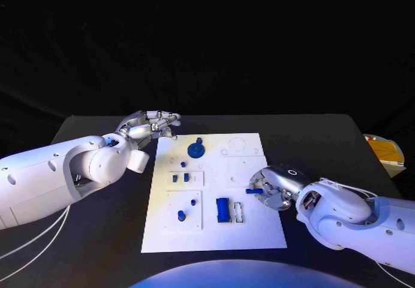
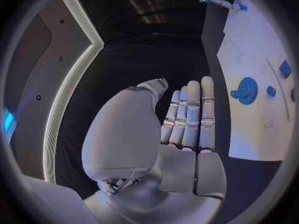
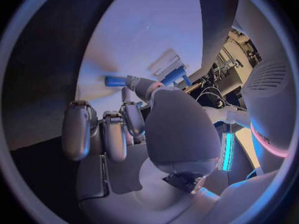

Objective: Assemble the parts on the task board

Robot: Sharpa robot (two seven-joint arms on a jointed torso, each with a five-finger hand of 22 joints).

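The white task board [image 1: 250,234] lies in the middle of the black table. A blue gear [image 1: 196,149] sits near its far edge, a long blue block [image 1: 222,209] stands beside a slot near the middle, and small blue parts [image 1: 181,177] lie on its left side. My right hand [image 1: 273,182] hovers at the board's right edge and pinches a short blue peg [image 1: 254,191], seen as a blue peg [image 3: 115,81] between thumb and finger over the board [image 3: 149,30]. My left hand [image 1: 152,126] is off the board's far left corner, fingers [image 2: 190,117] straight and holding nothing; the gear [image 2: 247,89] lies to the right of it.
An orange and yellow object [image 1: 387,150] sits at the table's right edge. Bare black table [image 1: 320,135] stretches to the right of the board and behind it. My left forearm [image 1: 60,174] crosses the table's left side.
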